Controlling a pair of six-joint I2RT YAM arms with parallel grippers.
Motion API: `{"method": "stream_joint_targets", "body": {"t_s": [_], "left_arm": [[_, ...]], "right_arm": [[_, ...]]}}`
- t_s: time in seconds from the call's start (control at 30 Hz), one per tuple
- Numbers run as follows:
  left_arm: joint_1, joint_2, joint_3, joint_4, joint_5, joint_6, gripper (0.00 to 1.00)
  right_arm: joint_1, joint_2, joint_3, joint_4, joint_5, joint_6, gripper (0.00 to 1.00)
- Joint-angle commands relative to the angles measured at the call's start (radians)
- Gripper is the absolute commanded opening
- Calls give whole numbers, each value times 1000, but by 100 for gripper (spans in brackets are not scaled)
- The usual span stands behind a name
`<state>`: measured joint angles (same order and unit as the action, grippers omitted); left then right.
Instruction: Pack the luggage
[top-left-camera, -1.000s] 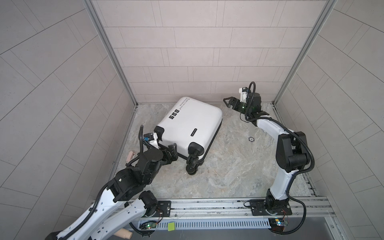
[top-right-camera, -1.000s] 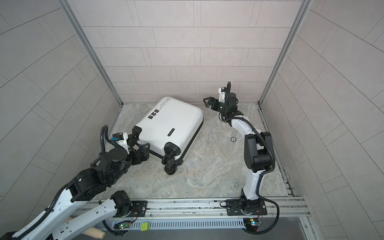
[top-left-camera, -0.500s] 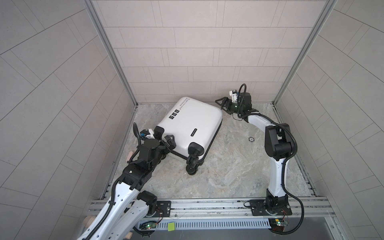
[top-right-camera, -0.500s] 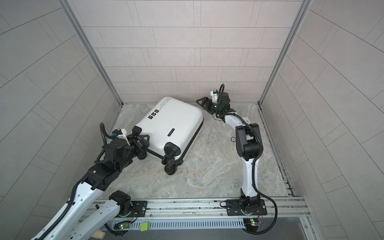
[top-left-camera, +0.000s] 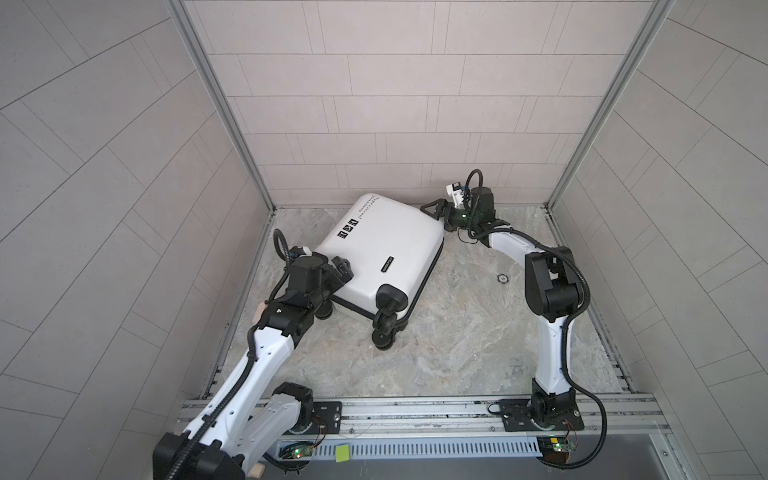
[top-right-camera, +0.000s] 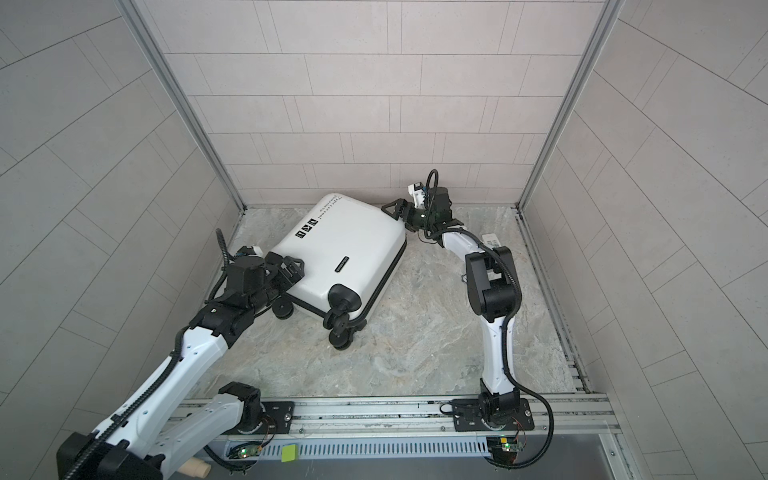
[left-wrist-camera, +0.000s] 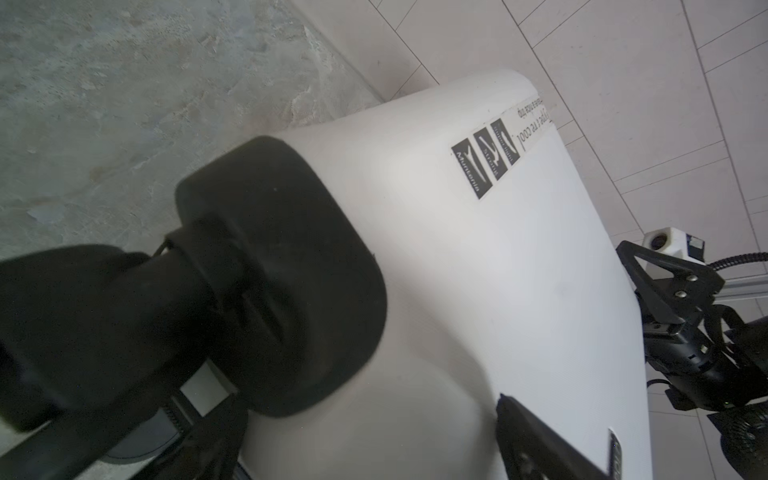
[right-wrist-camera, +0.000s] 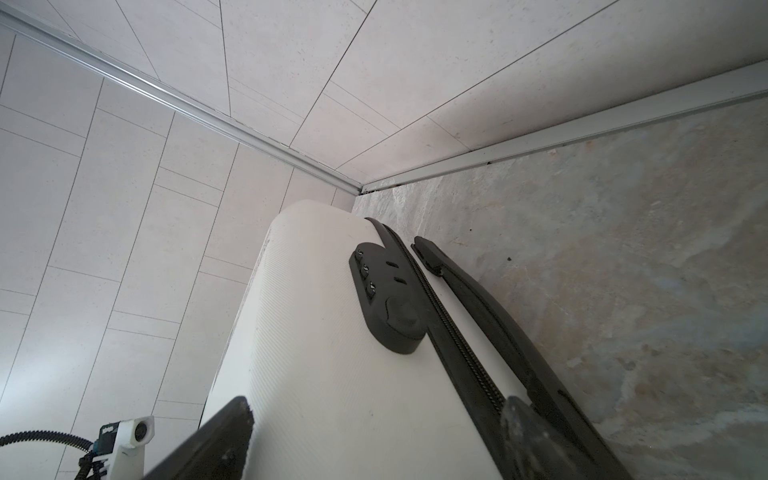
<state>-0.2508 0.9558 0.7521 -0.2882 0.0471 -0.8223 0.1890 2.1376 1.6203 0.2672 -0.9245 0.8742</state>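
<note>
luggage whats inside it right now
Nothing inside shows: the luggage lies closed on the floor, its zipper band shut along the side. Only the white shell is visible; any contents are covered.

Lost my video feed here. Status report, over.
Open left pincer at wheel corner of luggage. Open right pincer astride its opposite corner. Case shut, lying flat. Small ring on floor, apart; nothing blocking.

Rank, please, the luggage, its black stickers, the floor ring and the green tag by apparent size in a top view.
1. luggage
2. black stickers and green tag: too alike to rank, and the tag lies nearer the camera
3. floor ring
</note>
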Motion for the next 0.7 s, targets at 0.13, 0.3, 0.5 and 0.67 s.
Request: {"method": "stream_joint_targets", "body": {"t_s": [0.13,0.3,0.5,0.67], "left_arm": [[15,70,86,41,102,118,100],[25,108,104,56,179,173,100],[40,151,128,60,229,208,100],[40,229,167,109,278,211,100]], "right_arm": [[63,-109,-148,21,-75,-55,93],[85,-216,-213,-127,-71,-197,92],[95,-331,-286,-287,-42,-323,91],[95,-418,-386,-360,4,-383,91]]}}
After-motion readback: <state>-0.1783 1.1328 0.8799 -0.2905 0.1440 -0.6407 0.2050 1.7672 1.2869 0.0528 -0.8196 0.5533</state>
